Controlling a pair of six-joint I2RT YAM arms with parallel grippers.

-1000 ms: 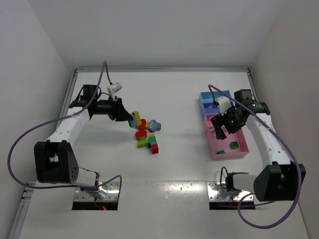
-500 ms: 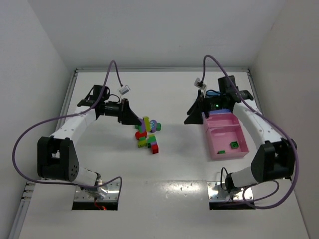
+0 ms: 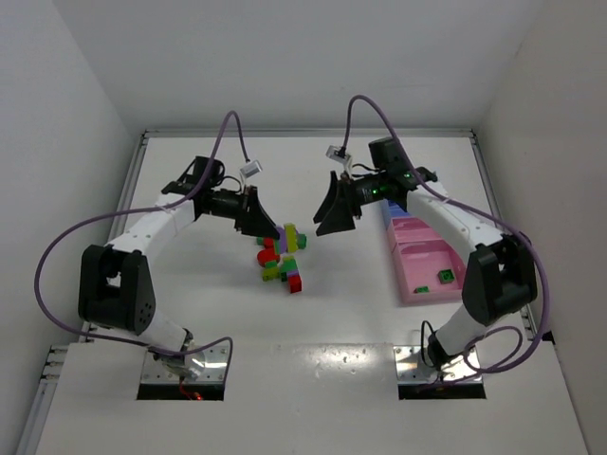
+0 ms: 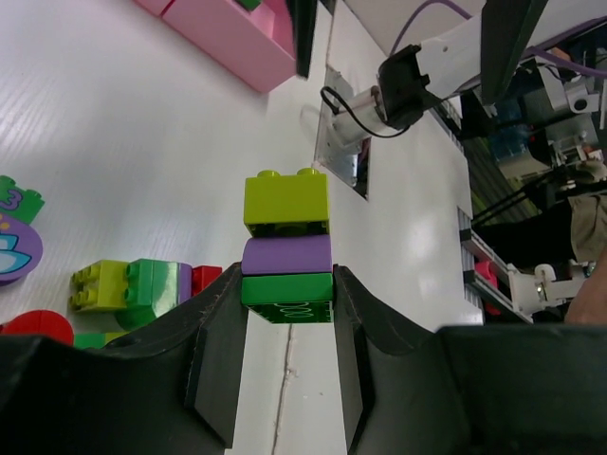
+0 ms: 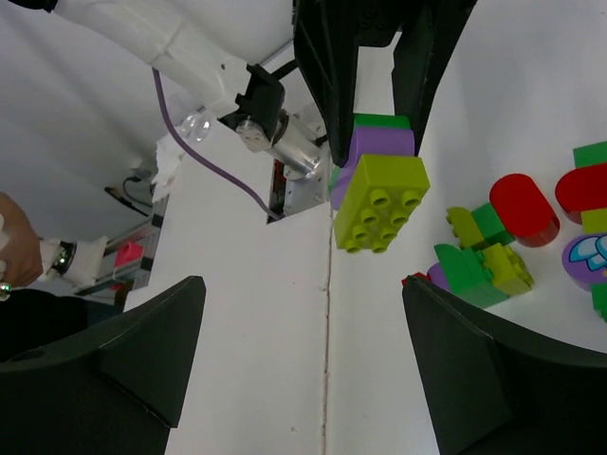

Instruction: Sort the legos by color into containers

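White table top (image 3: 190,313) and white walls are seen all around. A tower of three bricks (image 4: 287,248) is held off the table near its middle, with yellow-green on top, purple in between and green at the bottom. The green one is squeezed tight between the fingers of the left gripper (image 4: 287,301), so its sides are hidden. From above, the tower (image 3: 290,234) looks tiny but its colors can be told apart.

The right gripper (image 5: 303,284) is spread wide with nothing in it. It is pointed at the tower from the other side, near it but not touching.

A loose pile (image 3: 280,265) of red, green, yellow-green and purple bricks is seen on the table just beside the tower. In the left wrist view some of these bricks are cut off at the edge.

Well apart on the right, a pink tray (image 3: 434,295) is seen with two green bricks (image 3: 444,276) inside. Its far end is covered by the right arm (image 3: 446,216), so what lies behind cannot be made out.
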